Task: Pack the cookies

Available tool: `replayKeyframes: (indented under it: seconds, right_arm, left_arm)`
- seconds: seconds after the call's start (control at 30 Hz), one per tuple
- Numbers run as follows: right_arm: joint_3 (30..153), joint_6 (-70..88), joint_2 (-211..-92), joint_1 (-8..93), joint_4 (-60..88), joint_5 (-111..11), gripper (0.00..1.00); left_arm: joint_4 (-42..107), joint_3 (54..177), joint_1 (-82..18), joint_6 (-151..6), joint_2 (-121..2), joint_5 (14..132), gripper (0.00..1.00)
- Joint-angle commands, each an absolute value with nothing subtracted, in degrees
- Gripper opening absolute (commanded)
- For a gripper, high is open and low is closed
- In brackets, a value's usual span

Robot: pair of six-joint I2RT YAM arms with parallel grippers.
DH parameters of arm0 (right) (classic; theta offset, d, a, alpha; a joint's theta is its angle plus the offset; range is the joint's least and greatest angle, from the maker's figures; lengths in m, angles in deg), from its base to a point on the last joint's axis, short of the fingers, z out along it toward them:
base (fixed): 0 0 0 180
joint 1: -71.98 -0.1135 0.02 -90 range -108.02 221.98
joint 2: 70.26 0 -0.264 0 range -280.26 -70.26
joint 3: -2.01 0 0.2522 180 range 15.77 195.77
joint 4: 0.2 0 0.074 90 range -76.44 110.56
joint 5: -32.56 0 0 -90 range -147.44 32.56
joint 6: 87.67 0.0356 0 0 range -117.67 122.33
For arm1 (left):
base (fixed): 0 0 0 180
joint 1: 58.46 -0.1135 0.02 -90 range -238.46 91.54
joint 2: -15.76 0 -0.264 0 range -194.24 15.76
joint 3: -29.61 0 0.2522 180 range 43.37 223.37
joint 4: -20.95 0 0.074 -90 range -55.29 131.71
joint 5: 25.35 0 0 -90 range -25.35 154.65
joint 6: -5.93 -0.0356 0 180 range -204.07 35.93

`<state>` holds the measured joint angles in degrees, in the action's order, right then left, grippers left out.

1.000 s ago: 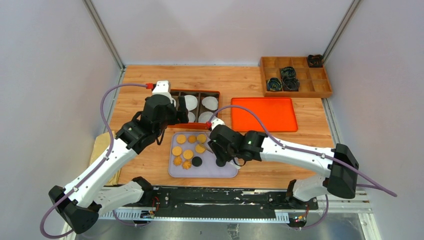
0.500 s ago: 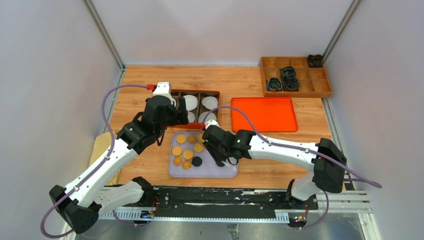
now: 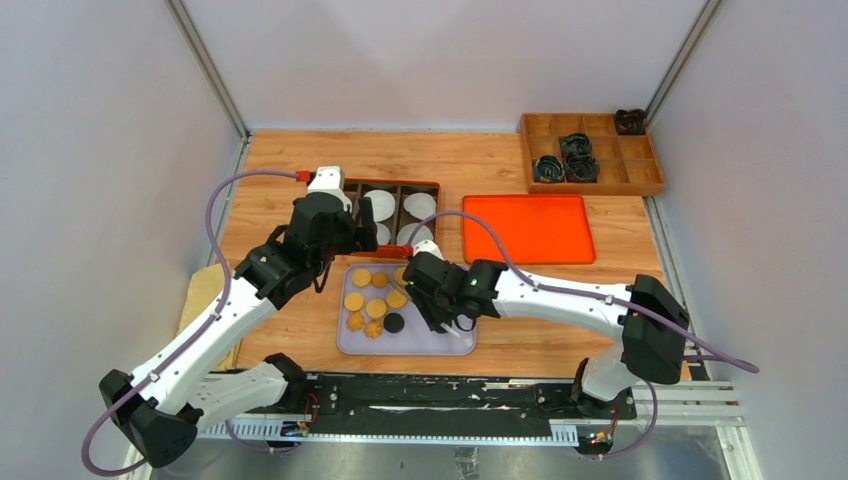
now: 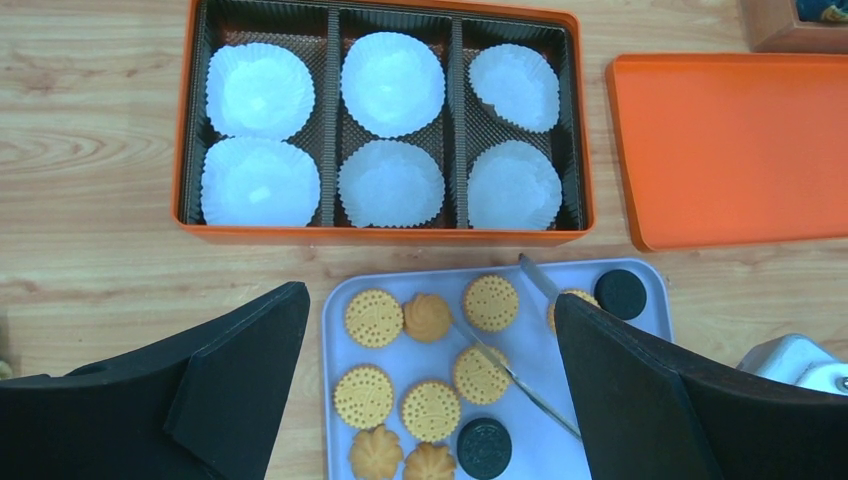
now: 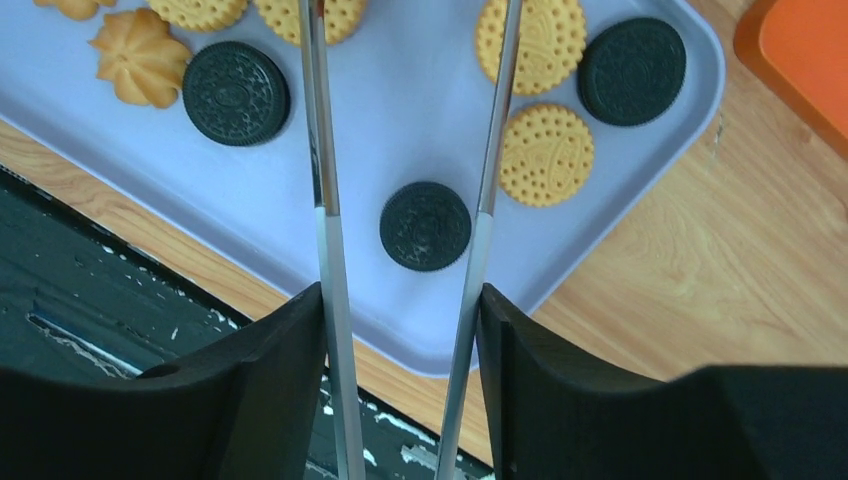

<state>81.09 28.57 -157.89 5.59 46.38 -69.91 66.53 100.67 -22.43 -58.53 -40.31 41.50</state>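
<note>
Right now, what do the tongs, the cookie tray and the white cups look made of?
The tongs look like metal, probably steel: thin polished blades with mirror glints. The tray seems plastic: lavender, smooth satin surface, rounded moulded rim. The cups look like paper: white, matte, thin pleated walls.

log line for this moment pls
left hand: open, empty | right hand: gripping tongs over tray | cookies: on tray | paper cups: empty

Right gripper [image 5: 400,330] and tongs [image 5: 325,250] over tray [image 5: 400,130]; cups [image 4: 392,85] apparently unobstructed
</note>
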Motion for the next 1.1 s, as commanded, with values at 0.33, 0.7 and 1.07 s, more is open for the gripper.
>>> replayKeyframes:
  seconds: [0.33, 0.7, 1.07]
  right_arm:
    - [80.19, 31.34, -155.27, 5.64, 50.50, -72.47, 0.51]
    - [85.20, 27.70, -155.86, 5.62, 50.19, -70.26, 0.16]
    - [87.85, 27.21, -156.58, 5.64, 53.10, -71.33, 0.09]
  left_arm:
    - [65.57, 100.24, -22.51, -57.78, -39.45, 42.73, 1.00]
    - [67.01, 100.99, -22.51, -58.19, -38.47, 40.11, 1.00]
    - [69.68, 102.42, -22.50, -58.87, -35.96, 37.63, 1.00]
